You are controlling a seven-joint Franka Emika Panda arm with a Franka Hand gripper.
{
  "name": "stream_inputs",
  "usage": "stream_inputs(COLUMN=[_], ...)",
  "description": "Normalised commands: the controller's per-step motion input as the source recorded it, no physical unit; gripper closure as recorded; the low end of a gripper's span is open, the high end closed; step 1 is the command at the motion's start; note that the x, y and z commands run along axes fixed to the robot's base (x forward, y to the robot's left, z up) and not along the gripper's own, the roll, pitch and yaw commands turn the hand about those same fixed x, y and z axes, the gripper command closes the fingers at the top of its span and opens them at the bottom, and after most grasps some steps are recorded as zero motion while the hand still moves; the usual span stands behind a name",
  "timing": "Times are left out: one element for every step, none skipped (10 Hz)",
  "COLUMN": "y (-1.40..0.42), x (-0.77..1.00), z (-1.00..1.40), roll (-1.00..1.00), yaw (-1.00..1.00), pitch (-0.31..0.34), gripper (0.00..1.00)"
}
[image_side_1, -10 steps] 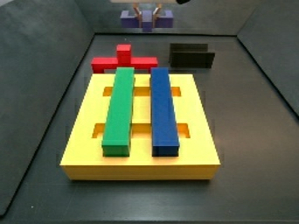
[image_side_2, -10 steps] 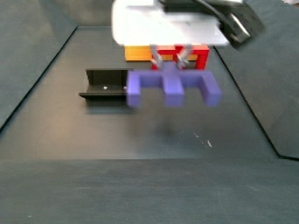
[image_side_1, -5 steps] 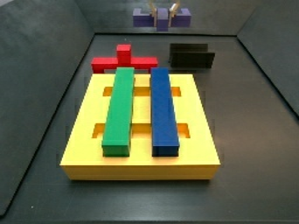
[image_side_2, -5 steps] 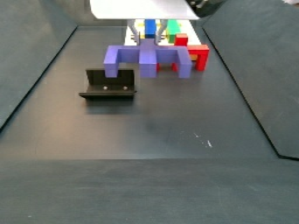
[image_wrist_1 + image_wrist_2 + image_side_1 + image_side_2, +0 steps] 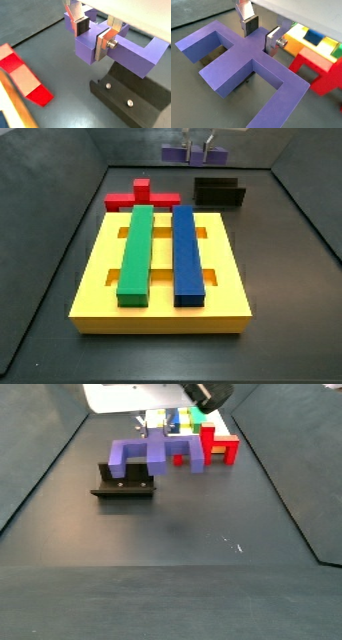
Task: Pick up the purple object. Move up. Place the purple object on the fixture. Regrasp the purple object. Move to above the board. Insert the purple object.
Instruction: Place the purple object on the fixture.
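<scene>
My gripper (image 5: 158, 426) is shut on the central stub of the purple object (image 5: 158, 452) and holds it off the floor, beside and slightly above the black fixture (image 5: 124, 482). In a side view the gripper (image 5: 198, 143) and the purple object (image 5: 191, 155) are at the far end, behind the fixture (image 5: 219, 192). Both wrist views show the gripper (image 5: 89, 45) (image 5: 259, 41) clamping the purple object (image 5: 130, 55) (image 5: 231, 65), with the fixture (image 5: 133, 97) just below it. The yellow board (image 5: 94, 293) lies in front.
A red cross-shaped block (image 5: 140, 196) (image 5: 222, 446) lies between board and far wall, also in both wrist views (image 5: 23, 75) (image 5: 318, 70). A green bar (image 5: 136, 253) and a dark-blue bar (image 5: 187, 253) sit in the board's slots. Dark walls enclose the floor.
My gripper has carried the purple object away from the red block's side and toward the fixture. The board and the bars have not moved.
</scene>
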Motion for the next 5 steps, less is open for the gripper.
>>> stream_inputs(y=[0.0,0.0,-0.01,-0.02,-0.03], x=[0.73,0.75,0.76,0.8,0.82], z=[0.01,0.01,0.01,0.0,0.0], roll=[-1.0,-1.0,-1.0,-1.0,-0.98], yaw=[0.0,0.0,0.0,0.0,0.0], pitch=[0.129,0.12,0.12,0.191,0.169], gripper=[1.0,1.0,1.0,1.0,1.0])
